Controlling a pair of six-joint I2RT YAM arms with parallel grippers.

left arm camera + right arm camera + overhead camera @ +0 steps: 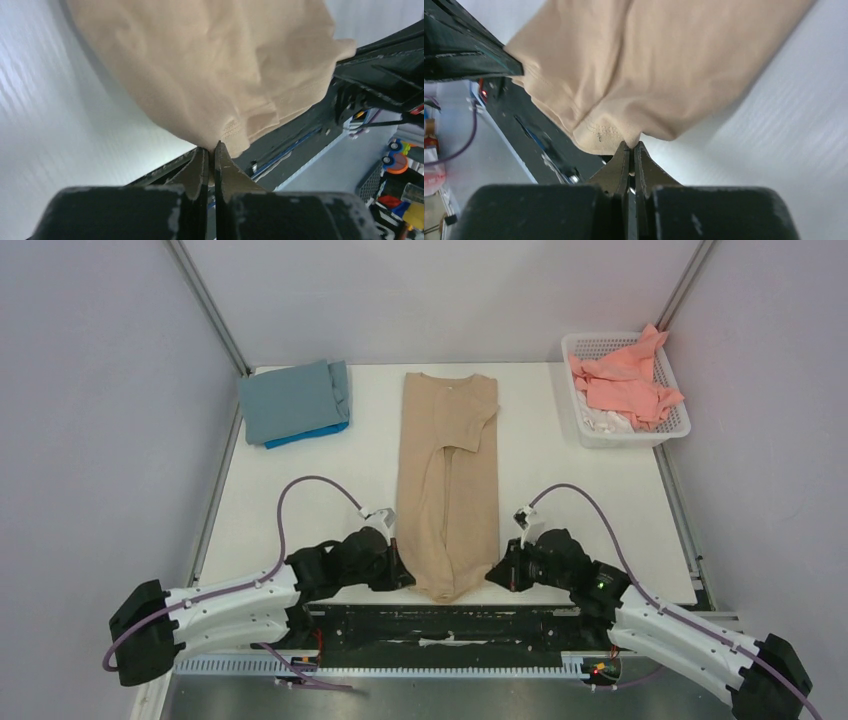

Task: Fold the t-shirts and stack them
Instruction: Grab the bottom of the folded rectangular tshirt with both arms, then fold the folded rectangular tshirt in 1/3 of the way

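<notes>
1. Where the beige shirt (447, 485) lies lengthwise down the middle of the table (300, 510), its collar points to the far edge and its hem reaches the near edge. Both long sides are folded inward, and one short sleeve lies turned over on the right half.
2. Left gripper (212, 149): the jaws are pressed together and pinch the near left corner of the hem. In the wrist view the stitched edge bunches right at the fingertips.
3. Right gripper (631, 145): the jaws are likewise closed and nip the near right corner of the hem, where the cloth gathers into a small fold at the tips.
4. Between the two grippers the hem narrows to a blunt point and stops just short of the dark rail (440, 625) at the near edge of the table.
5. Grey-blue shirt (290, 400): folded, at the far left corner, well apart from the beige shirt. It rests on a blue shirt (310, 436), whose edge shows along the near side.
6. Basket (600, 338): white lattice, at the far right corner. It holds a crumpled pink shirt (625, 380), part of which rises above the rim, with a white cloth (605, 422) under it.
7. Both arms reach in low from the near corners, each with a purple cable (300, 490) looping over the table.
</notes>
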